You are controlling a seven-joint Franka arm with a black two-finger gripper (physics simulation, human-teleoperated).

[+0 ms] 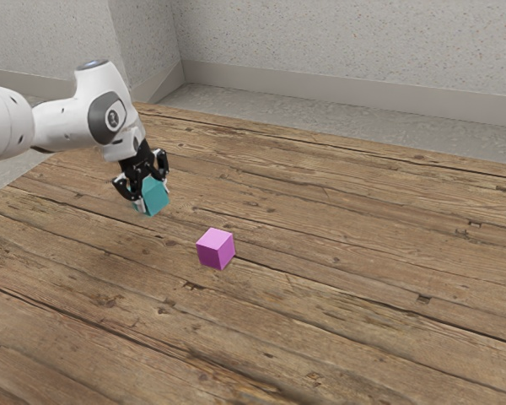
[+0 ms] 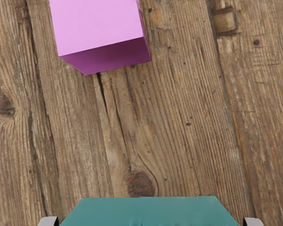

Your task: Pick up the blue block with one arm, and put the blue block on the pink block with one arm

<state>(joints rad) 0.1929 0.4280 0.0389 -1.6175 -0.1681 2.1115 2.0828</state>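
Wooden bench (image 1: 363, 253) seen beneath white arm (image 1: 59, 118), which enters from exterior view's left. Pincer (image 1: 145, 192) clenched on blue block (image 1: 156, 198): block gripped from two sides, raised clear of bench, slightly tilted. Block colour rendered as teal. Pink block (image 1: 216, 248) set flat on bench, toward exterior view's right of pincer, apart from held block. Wrist view: blue block's face seen just under hand, pink block further out on planks, bare wood between them. Stacking not yet done.
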